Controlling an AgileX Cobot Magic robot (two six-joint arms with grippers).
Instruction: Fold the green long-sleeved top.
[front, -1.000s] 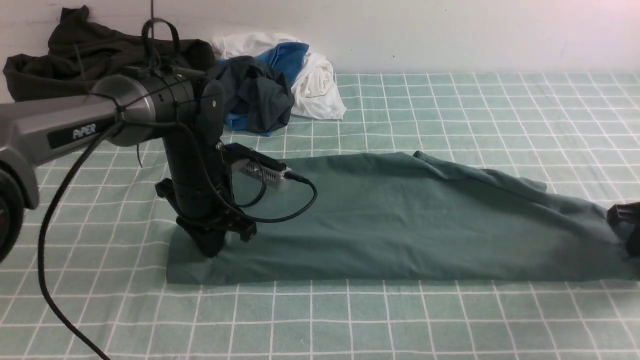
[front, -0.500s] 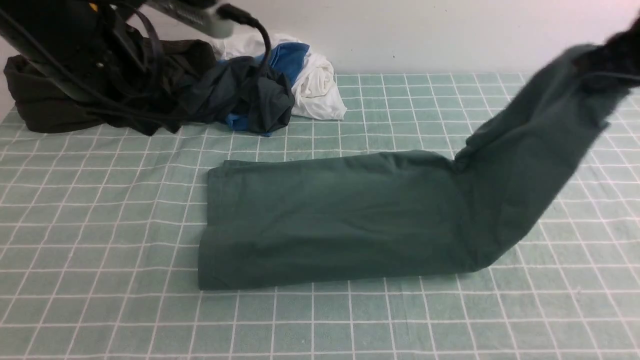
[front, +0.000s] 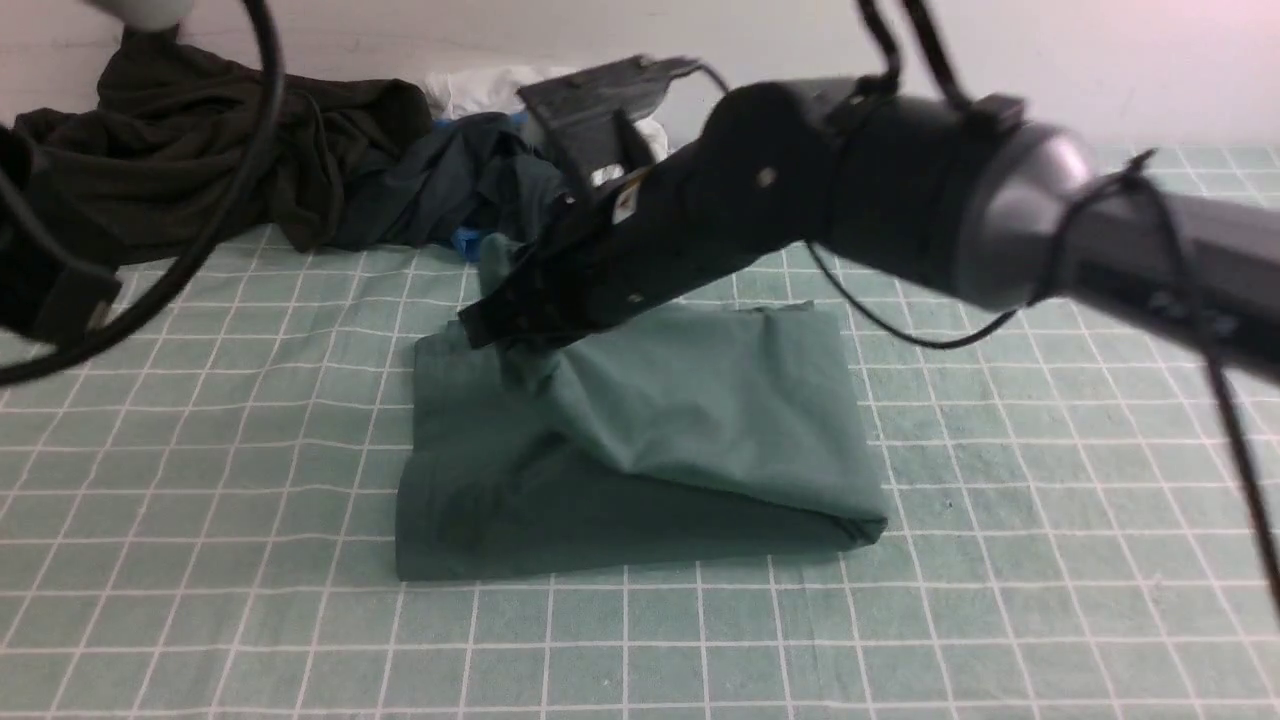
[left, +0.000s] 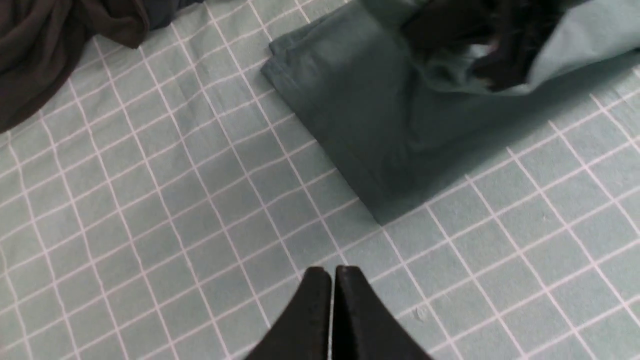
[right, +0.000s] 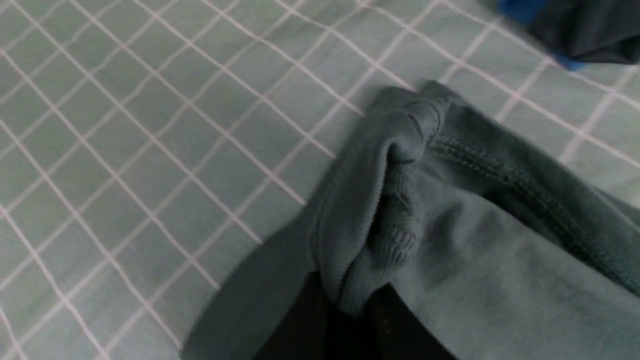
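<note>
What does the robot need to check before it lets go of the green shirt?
1. Right gripper shut on the green shirt: ok, ribbed fabric is pinched between its jaws.
2. Held end carried over the shirt's left half: ok, it sits above the far left corner.
3. Held end lying flat: not ok, the fabric is lifted and bunched.
4. Edges lined up: cannot tell, the arm hides the far side.
5. Left gripper out of the way: ok, shut, over bare checked cloth.
6. Pile of other clothes clear of the shirt: ok, lying behind it.
</note>
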